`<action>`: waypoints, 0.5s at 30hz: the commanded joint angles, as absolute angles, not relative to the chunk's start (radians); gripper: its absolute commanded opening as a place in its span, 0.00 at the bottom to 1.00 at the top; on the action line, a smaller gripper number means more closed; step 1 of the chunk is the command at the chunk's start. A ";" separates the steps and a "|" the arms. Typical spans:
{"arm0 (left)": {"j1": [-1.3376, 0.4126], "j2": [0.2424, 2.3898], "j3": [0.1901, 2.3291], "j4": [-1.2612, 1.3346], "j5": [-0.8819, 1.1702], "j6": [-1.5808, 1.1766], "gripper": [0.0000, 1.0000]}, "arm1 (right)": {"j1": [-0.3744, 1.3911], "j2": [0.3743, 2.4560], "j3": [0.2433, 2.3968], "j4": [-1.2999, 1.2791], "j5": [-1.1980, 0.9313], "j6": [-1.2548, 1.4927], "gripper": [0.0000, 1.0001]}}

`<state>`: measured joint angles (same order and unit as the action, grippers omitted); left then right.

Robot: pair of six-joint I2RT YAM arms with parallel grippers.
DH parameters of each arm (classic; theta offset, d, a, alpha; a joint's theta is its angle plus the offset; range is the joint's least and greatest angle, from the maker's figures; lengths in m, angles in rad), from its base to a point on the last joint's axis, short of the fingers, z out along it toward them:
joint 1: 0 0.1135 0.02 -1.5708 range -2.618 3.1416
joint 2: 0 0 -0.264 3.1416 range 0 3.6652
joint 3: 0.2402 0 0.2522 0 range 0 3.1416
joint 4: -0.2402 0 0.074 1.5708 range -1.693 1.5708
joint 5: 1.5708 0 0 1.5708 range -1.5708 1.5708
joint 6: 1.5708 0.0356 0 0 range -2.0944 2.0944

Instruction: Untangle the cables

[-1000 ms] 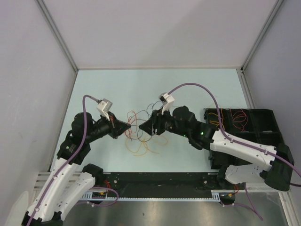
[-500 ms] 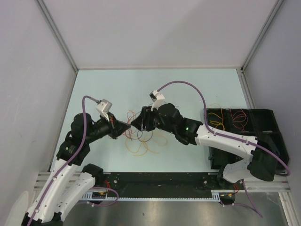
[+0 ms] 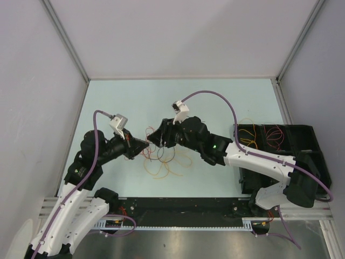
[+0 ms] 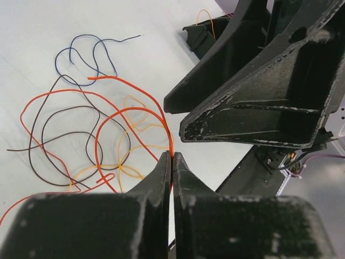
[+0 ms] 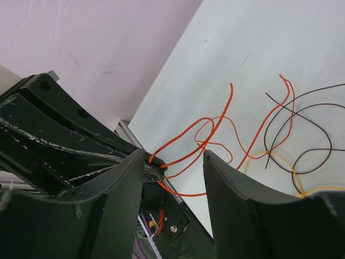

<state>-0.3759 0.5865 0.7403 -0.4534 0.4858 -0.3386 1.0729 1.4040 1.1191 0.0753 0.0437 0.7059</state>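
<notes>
From above I see the cables [image 3: 161,160], thin red, orange-yellow and dark loops, tangled on the table [image 3: 226,102] between both arms; the left wrist shows the left gripper [image 4: 171,157] pinched tight on the red cable [image 4: 141,111]; the right wrist shows the right gripper [image 5: 173,156] half-open, clamping nothing.

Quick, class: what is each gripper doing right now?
Left gripper: closed, pinching the red cable.
Right gripper: open, gripping nothing.
</notes>
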 commanded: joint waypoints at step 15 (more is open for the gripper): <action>-0.382 0.563 0.732 -0.448 0.471 -0.327 0.00 | 1.091 1.471 1.169 0.169 0.046 0.768 0.54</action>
<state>-0.3767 0.5739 0.7326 -0.4599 0.4736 -0.3389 1.0821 1.4490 1.1225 0.1284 0.0368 0.7387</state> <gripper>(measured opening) 0.010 0.545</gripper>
